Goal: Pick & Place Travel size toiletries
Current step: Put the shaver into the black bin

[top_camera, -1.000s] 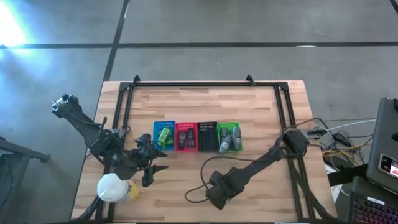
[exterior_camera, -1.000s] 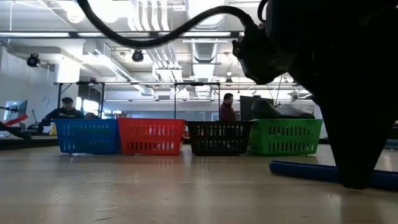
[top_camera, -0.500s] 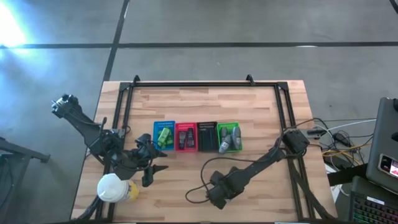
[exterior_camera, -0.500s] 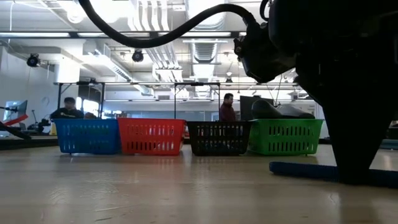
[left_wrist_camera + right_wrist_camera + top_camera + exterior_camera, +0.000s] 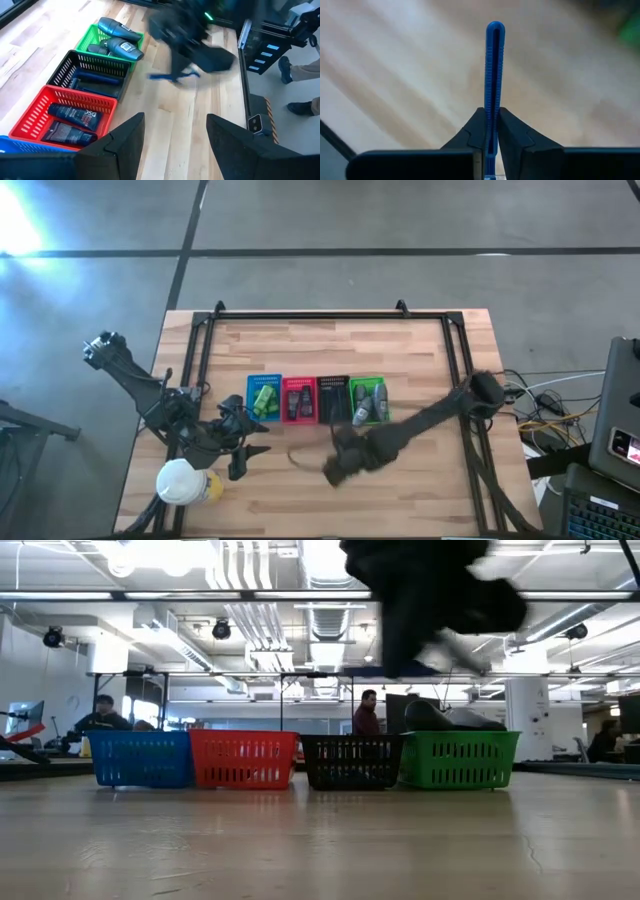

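My right gripper hangs in front of the row of baskets, shut on a thin blue ribbed stick, one of the travel size toiletries. The stick is clear of the wood. The blue basket holds green bottles, the red basket dark packets, the black basket dark sticks and the green basket grey tubes. My left gripper waits open at the table's near left, with nothing between its fingers. My right gripper pinches the blue stick by its two flat sides between its two fingertips. The fingers come steeply from above. Most of the stick's length stands out past them to its rounded free end. The stick is lifted clear of the table, roughly level.
A yellow cup with a white lid stands at the near left corner beside my left arm. A black frame runs along the table's far and side edges. Bare wood lies in front of the baskets. People show in the room beyond.
The blue stick lay on the table near its front edge with my right gripper down around it. That gripper has since risen quickly and moved toward the baskets, and the stick has come up with it, clear of the table.
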`<state>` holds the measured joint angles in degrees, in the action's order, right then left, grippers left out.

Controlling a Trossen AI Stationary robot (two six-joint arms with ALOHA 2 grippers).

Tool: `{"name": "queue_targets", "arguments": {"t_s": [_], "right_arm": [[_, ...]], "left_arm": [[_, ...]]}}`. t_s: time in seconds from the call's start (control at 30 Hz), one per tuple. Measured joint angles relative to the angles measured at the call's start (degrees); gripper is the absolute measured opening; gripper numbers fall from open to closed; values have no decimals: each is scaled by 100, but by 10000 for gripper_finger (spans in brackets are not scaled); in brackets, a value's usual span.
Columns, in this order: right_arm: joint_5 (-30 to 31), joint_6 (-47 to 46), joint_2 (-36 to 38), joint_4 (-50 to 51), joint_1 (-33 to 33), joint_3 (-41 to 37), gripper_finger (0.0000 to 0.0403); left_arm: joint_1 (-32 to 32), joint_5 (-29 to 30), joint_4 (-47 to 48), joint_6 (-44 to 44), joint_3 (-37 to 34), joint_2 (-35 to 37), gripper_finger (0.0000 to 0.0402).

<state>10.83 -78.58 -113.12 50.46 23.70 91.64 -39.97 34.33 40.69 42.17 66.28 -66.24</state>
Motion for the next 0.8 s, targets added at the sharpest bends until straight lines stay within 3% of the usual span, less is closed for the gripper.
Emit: {"name": "queue_targets", "arguments": {"t_s": [0.17, 0.37, 0.8], "right_arm": [[261, 261, 447, -362, -939, 2, 24], [201, 522, 286, -374, -1862, -11, 24], [148, 123, -226, -275, -2249, -144, 42]], "left_arm": [[0, 1, -19, -15, 0, 0, 218], [0, -2, -30, -15, 0, 0, 218], [1, -148, -59, -2, 0, 0, 218]]}}
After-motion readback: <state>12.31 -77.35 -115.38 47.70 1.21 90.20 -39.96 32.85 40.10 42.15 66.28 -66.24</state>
